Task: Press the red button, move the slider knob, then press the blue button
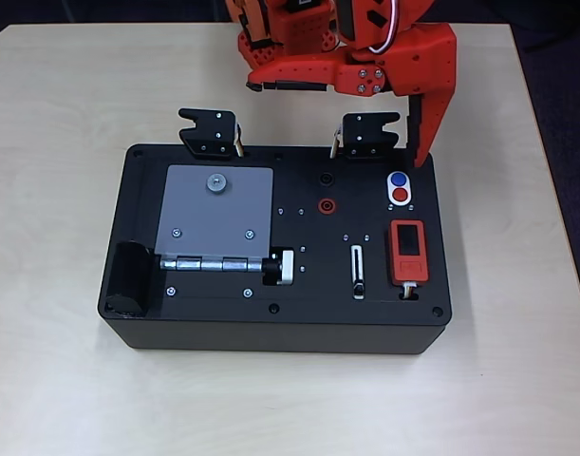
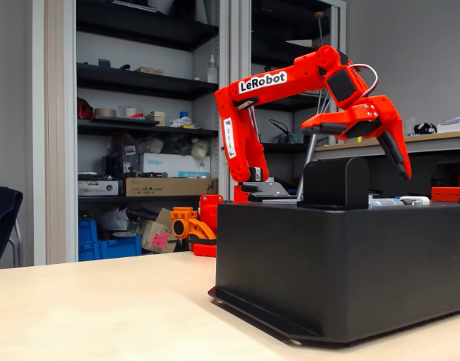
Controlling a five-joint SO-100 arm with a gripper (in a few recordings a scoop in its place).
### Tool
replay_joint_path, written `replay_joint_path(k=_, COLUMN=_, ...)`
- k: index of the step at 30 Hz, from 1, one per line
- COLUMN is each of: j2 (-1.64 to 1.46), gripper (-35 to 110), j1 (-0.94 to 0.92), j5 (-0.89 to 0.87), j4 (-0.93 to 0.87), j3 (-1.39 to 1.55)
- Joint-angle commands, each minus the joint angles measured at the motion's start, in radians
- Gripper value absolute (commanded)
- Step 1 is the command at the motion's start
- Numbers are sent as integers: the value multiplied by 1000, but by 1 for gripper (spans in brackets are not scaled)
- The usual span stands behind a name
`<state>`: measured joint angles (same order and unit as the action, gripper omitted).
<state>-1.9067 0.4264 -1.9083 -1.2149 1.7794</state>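
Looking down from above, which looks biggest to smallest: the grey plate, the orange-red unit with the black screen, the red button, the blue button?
1. Grey plate, by far the largest.
2. Orange-red unit.
3. Red button and blue button: they look the same size, so I can't rank them.

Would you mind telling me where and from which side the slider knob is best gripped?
Grip the slider knob, the small dark nub at the near end of its narrow white-rimmed track, from straight above, one of the fingers at each end along the track, probably; it barely protrudes.
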Motion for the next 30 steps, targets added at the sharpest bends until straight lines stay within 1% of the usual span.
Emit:
replay_joint_path(k=1, j2=-37, gripper=103, j1=-2, j5=-8, j4=12, j3=35)
replay_joint_path(k=12, j2=-40, gripper=103, j1=-5, j5=-5, j4=57, j3=95)
replay_joint_path(k=30, j2=-35, gripper=103, j1=-17, j5=8, j4=75, j3=103)
